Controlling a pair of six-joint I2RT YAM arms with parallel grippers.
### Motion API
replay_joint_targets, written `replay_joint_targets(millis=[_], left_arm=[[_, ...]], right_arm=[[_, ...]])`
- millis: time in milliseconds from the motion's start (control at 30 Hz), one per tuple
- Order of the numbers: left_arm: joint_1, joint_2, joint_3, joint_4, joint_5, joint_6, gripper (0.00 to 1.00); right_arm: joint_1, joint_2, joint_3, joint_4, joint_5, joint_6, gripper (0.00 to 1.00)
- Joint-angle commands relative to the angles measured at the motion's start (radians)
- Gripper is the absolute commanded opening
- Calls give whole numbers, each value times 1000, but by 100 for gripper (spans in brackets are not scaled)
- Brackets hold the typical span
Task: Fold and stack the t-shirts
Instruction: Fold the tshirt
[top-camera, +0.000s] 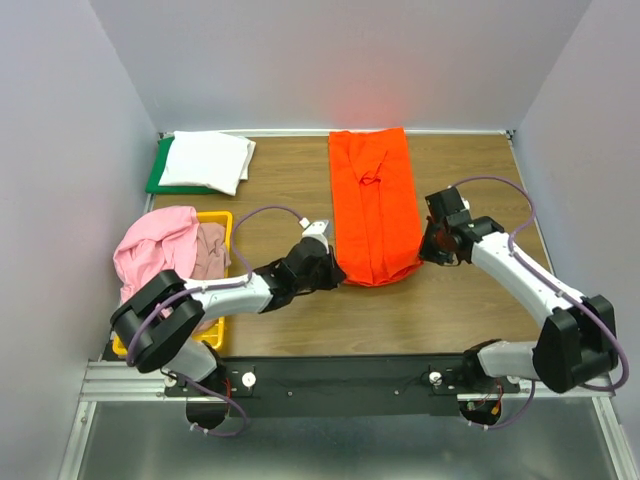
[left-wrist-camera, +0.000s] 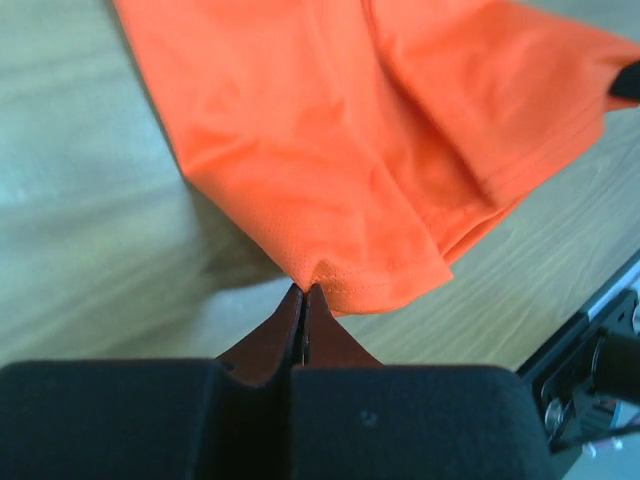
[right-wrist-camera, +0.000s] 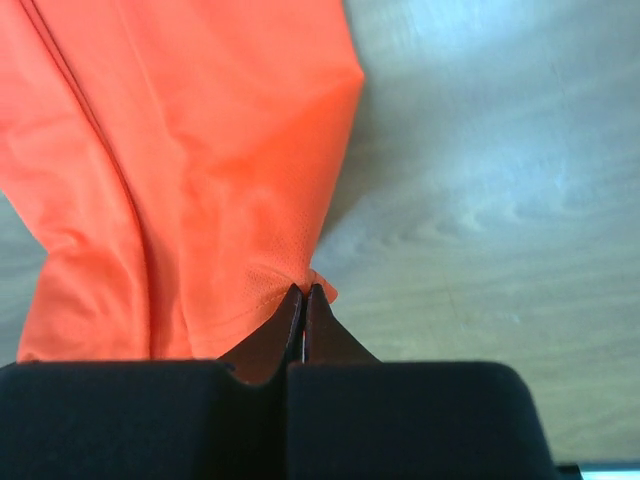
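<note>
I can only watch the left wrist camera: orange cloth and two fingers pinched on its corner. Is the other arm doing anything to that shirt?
Observer: Yes. The right gripper is shut on the other near corner of the orange shirt, mirroring the left gripper.
Visitor: How does the whole shirt lie?
Observer: As a long strip on the table, sides folded in, running away from the arms.
Visitor: Are there more shirts?
Observer: A white shirt lies folded on a green board at the far left, and a pink shirt is heaped over a yellow bin.
</note>
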Motion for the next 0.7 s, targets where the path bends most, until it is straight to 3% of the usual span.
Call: replay_joint_targets(millis=[0, 267, 667], left_arm=[[48, 52, 59, 89, 8, 62, 0], [132, 157, 159, 131, 76, 153, 0], [212, 256, 300, 125, 119, 226, 0]], right_arm=[[6, 72, 47, 128, 57, -15, 0], [4, 246, 168, 213, 104, -54, 0], [-2, 379, 375, 225, 170, -106, 0]])
